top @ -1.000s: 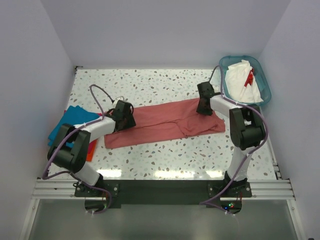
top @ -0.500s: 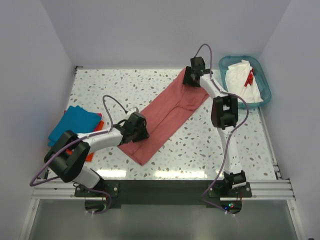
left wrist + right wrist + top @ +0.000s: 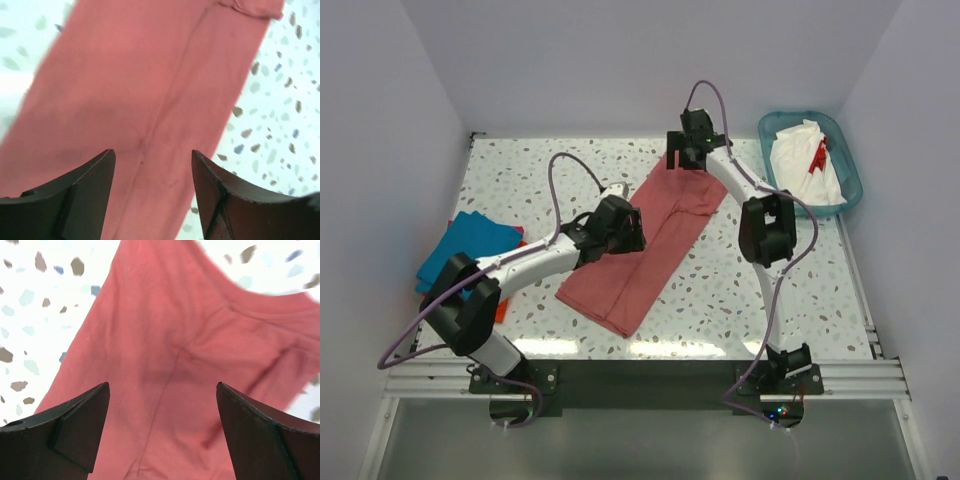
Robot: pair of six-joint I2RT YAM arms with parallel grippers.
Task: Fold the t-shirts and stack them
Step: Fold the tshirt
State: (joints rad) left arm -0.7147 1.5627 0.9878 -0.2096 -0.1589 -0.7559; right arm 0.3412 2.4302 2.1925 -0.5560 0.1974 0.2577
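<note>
A large salmon-red t-shirt [image 3: 650, 255], folded into a long strip, lies diagonally across the table from the far middle to the near centre. My left gripper [image 3: 628, 232] hangs open over the strip's left edge near its middle; in the left wrist view the red cloth [image 3: 145, 75] lies flat below the left gripper [image 3: 152, 152], with nothing between the fingers. My right gripper [image 3: 681, 158] hovers open over the strip's far end, where creased cloth [image 3: 170, 340] shows under the right gripper [image 3: 162, 385]. A teal shirt [image 3: 470, 243] rests folded on an orange one [image 3: 504, 303] at the left.
A teal plastic basket [image 3: 850, 170] at the far right corner holds a white shirt with a red mark [image 3: 805, 165]. The speckled tabletop [image 3: 750, 290] shows on either side of the red strip. White walls close in the left, back and right.
The red shirt has swung from lying left to right into a diagonal. Both grippers have opened and let go of it. The right one moved to the far side, the left toward the centre.
</note>
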